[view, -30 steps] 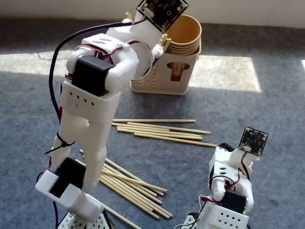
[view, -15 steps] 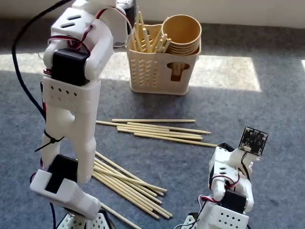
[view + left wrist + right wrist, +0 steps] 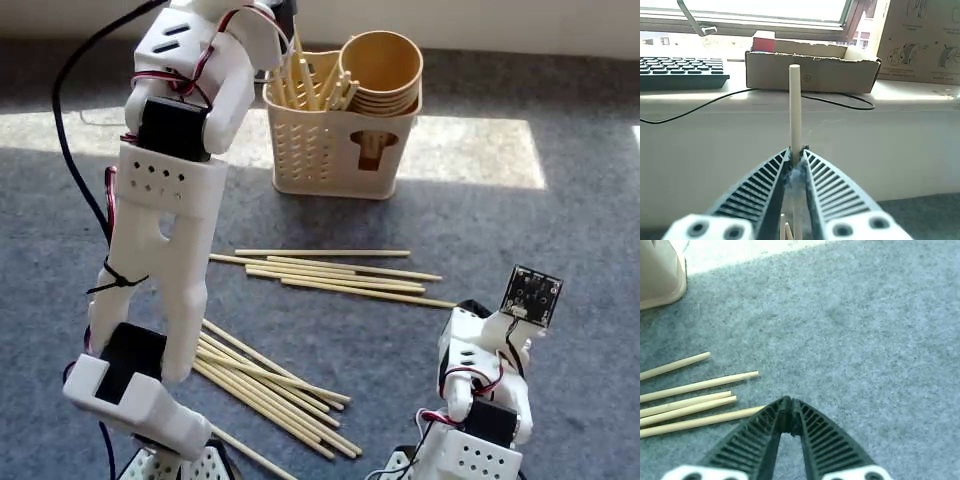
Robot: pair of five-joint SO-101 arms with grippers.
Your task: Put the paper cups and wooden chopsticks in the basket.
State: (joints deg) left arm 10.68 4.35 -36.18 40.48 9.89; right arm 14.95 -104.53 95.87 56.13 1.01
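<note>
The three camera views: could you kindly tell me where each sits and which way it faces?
High view: fixed above, looking down on the basket, paper cups and loose chopsticks; left arm and right arm show.
Left wrist view: on the left arm, facing a cardboard box on a sill; left tool grips a chopstick.
Right wrist view: on the right arm, facing down at the carpet; right tool shut, empty.
Shared: high and right wrist views both show loose chopsticks and basket.

The chopsticks (image 3: 340,275) are smooth matt wood, the basket (image 3: 320,150) cream plastic, the cups (image 3: 390,98) tan paper, the bench cover (image 3: 560,240) rough grey cloth.
</note>
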